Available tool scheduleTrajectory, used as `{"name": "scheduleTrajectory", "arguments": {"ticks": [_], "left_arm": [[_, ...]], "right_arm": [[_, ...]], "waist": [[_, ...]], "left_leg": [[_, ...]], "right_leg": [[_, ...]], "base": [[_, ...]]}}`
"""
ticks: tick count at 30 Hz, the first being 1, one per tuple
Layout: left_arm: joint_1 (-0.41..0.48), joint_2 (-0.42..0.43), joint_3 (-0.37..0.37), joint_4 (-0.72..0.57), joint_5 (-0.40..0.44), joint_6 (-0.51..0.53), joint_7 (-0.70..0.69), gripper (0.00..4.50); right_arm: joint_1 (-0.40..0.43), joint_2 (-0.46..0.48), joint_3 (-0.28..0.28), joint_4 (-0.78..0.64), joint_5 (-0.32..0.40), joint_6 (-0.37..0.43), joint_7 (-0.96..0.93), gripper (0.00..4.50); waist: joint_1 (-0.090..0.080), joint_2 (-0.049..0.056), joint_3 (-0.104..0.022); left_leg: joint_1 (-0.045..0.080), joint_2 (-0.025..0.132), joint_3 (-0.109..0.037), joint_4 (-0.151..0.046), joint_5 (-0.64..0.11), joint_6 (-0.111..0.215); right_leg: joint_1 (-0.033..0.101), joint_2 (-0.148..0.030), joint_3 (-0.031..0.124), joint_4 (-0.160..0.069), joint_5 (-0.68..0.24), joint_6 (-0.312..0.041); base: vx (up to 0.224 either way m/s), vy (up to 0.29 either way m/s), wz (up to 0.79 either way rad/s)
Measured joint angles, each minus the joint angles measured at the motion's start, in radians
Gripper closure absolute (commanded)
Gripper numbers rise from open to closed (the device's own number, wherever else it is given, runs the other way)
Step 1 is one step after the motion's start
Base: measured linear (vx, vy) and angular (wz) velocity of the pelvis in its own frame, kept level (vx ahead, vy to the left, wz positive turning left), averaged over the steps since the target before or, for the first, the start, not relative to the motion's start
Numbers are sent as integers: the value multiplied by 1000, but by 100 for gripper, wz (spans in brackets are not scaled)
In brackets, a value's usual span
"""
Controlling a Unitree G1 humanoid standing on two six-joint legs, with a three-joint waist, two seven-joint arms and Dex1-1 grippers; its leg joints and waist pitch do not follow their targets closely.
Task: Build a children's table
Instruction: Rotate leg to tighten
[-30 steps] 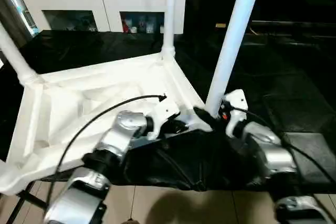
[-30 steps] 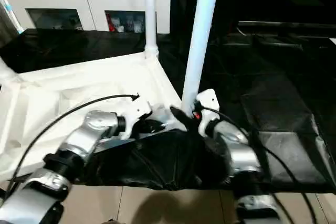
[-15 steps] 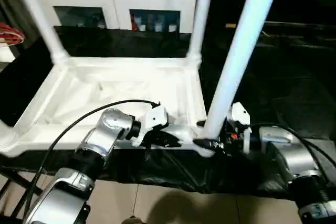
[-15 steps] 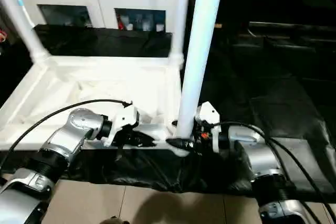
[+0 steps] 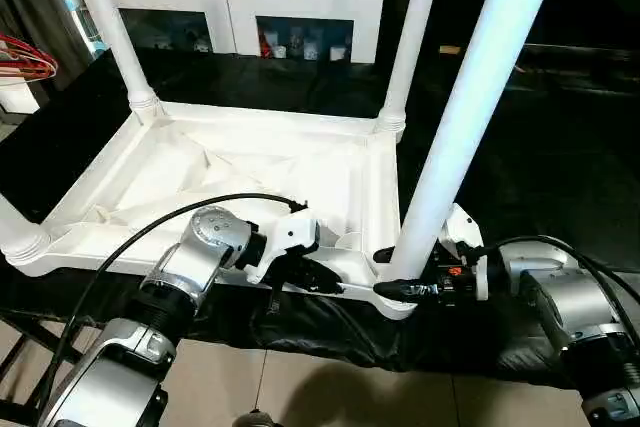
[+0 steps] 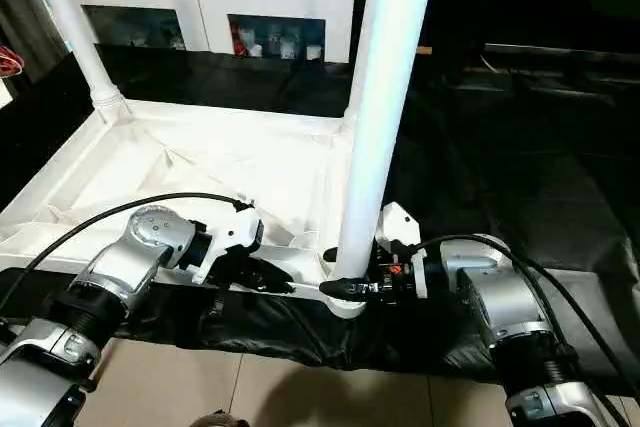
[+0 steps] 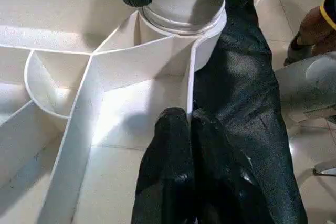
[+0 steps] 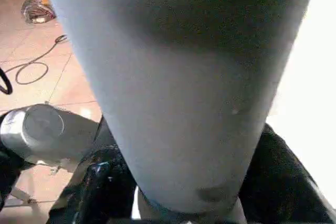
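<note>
The white plastic rectangular tabletop [image 5: 250,172] lies ribbed underside up at frame centre-left. At lower centre the left gripper [image 5: 318,277] pinches its near edge wall, fingers pressed together. Just right, the right gripper [image 5: 398,290] clasps the base of the long white cylindrical leg [image 5: 470,107] standing in the corner socket

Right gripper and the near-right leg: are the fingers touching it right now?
Touching. In the right wrist view the leg stands between the right gripper's black fingers, which press against its base on both sides; the left wrist view shows the same fingertips on it.
</note>
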Motion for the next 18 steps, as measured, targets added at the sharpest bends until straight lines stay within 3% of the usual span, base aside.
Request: {"name": "scheduleTrajectory", "arguments": {"ticks": [6, 11, 18], "left_arm": [[0, -26, 27, 19, 6, 35, 93, 450], [-5, -74, 53, 24, 36, 68, 251, 450], [-25, -158, 81, 49, 74, 116, 481, 450]], "right_arm": [[17, 64, -55, 18, -17, -3, -151, 243], [-5, 163, -127, 93, -55, -42, -404, 247], [-106, 275, -172, 222, -115, -42, -754, 251]], "waist": [[-7, 0, 0], [-34, -1, 0], [-61, -2, -1]], "left_leg": [[6, 0, 0, 1, 0, 0], [7, 0, -1, 1, 0, 0], [8, -1, -2, 1, 0, 0]], "right_leg": [[3, 0, 1, 1, 0, 0], [4, 0, 0, 0, 0, 0], [4, 0, 0, -1, 0, 0]], "base": [[0, 0, 0], [0, 0, 0], [0, 0, 0]]}}
